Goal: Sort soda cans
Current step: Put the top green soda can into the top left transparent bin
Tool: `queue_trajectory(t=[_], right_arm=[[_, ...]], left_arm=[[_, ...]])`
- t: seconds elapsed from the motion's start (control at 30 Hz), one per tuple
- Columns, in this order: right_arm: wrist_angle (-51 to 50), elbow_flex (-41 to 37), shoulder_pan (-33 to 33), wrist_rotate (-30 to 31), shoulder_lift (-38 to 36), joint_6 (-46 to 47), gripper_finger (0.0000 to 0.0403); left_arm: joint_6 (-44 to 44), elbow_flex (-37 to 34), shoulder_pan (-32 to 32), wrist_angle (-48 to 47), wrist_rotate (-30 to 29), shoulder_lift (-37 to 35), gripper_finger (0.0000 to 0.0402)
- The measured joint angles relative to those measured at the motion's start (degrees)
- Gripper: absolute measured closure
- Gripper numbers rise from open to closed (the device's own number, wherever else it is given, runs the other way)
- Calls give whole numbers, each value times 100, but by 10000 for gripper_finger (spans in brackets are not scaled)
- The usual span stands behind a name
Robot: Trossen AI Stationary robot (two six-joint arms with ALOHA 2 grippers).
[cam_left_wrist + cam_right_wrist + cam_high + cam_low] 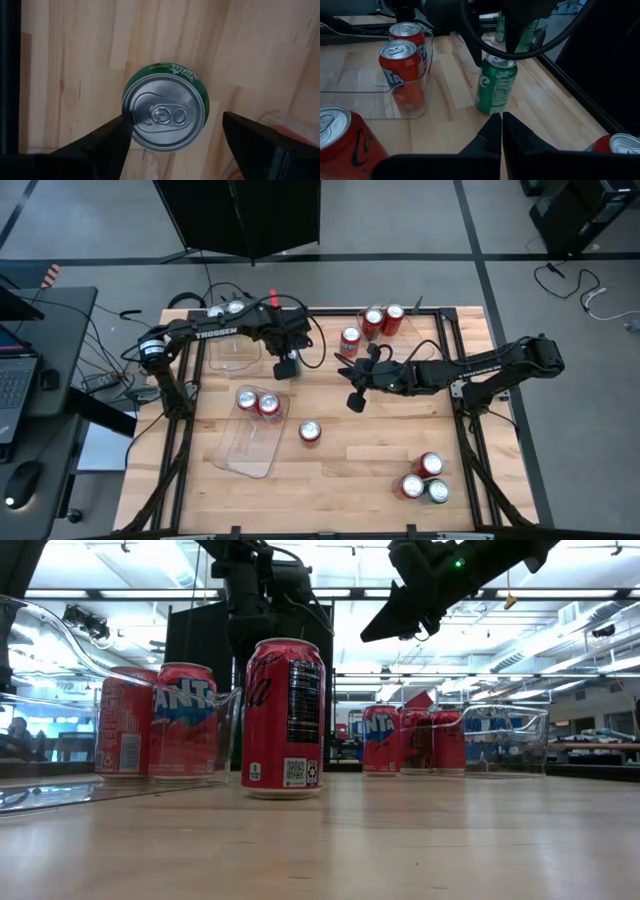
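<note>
A green soda can [165, 111] stands upright on the wooden table [380, 440], also seen in the high view [287, 369] and the right wrist view [495, 85]. My left gripper [174, 120] hangs over it, open and pointing down, with one finger on each side of the can's silver top. I cannot tell whether either finger touches it. My right gripper [353, 402] is shut and holds nothing, raised above the table's middle to the right of the green can.
A clear tray [250, 442] at near left holds two red cans [258, 402]. A lone red can [310, 431] stands beside it. More red cans [375, 322] stand at the far edge. Three cans [425, 478] are clustered near right. Another clear tray [232, 352] lies far left.
</note>
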Motion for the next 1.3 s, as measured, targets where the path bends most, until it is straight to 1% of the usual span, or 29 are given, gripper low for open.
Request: queue_trajectory(t=[0.1, 0.2, 0.33, 0.5, 0.77, 0.87, 1.0, 1.2, 1.3], right_arm=[[0, 0, 0, 0, 0, 0, 398], [-1, 0, 0, -1, 0, 0, 400], [-2, 0, 0, -2, 0, 0, 402], [-21, 0, 0, -3, 0, 0, 398], [-79, 0, 2, -179, 4, 2, 402], [-83, 0, 4, -192, 4, 0, 401], [-88, 0, 16, -192, 4, 0, 398], [-87, 0, 38, -195, 4, 0, 401], [-97, 0, 58, -195, 4, 0, 402]], left_arm=[[-2, 28, -18, -56, -19, 0, 88], [-2, 234, -50, -233, -159, 7, 88], [-13, 433, -61, -231, -157, 3, 88], [-14, 399, 20, -221, 86, 88, 87], [-4, 385, 277, -173, 113, 277, 87], [7, 386, 319, -168, 189, 289, 87], [12, 386, 334, -121, 465, 289, 87], [1, 387, 352, -77, 538, 349, 88], [0, 269, 361, 50, 549, 354, 88]])
